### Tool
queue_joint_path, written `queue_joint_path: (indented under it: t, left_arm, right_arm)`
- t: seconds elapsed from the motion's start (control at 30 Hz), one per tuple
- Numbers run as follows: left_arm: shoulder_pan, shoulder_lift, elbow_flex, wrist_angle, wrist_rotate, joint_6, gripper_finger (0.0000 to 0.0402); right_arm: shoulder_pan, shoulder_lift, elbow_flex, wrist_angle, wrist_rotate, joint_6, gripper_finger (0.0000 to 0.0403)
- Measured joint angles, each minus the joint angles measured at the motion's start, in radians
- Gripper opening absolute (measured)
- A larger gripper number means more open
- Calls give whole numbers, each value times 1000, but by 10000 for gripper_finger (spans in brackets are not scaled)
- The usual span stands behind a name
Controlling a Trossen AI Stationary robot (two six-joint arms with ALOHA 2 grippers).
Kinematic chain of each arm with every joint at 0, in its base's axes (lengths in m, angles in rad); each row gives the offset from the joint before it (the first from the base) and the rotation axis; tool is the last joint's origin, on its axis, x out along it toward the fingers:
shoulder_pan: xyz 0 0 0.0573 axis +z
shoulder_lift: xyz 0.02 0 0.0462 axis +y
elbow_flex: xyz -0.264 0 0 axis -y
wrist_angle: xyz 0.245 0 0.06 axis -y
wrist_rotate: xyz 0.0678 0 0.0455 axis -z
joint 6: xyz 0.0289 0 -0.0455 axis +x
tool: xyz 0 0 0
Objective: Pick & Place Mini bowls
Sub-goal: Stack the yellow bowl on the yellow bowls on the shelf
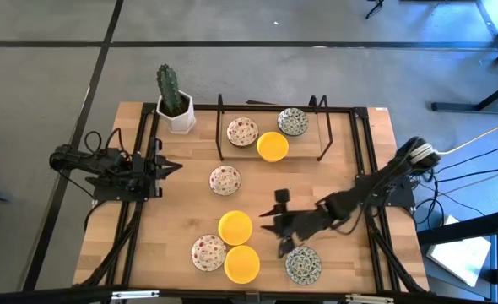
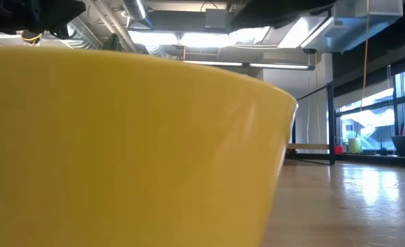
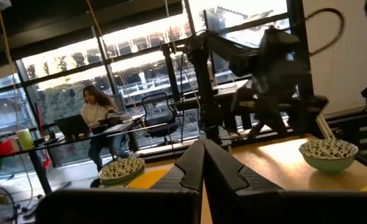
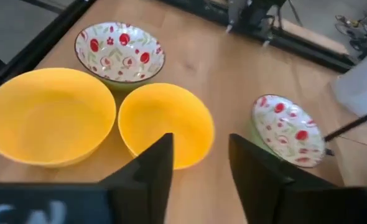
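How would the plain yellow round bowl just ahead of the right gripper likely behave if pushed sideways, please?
The plain yellow round bowl looks rigid and glossy, so it would probably slide, not roll. It nearly touches the larger yellow bowl, so it would likely bump it.

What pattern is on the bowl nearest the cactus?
Red floral speckles on cream bowl, best in the high view.

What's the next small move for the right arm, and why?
Probably lower the right claw toward the yellow bowl just ahead. It stands open well above the table, with nothing between its fingers, and the yellow bowl sits free on the wood just ahead beside a second yellow bowl. The left claw waits shut at the table's left edge.
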Motion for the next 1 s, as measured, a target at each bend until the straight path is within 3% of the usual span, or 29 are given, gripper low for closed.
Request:
queue_joint_path:
  t: [0.2,0.4,0.77,1.0]
  left_arm:
    - [0,0,0,0,0,-3,4]
    - [0,0,0,0,-1,12,4]
    - [0,0,0,-1,-4,13,4]
    - [0,0,0,-5,-4,13,4]
  right_arm:
    - [-42,170,95,2,13,73,202]
    - [-125,265,168,-29,5,126,215]
    - [-241,296,235,-131,-381,256,216]
    - [-269,304,236,-129,-381,284,216]
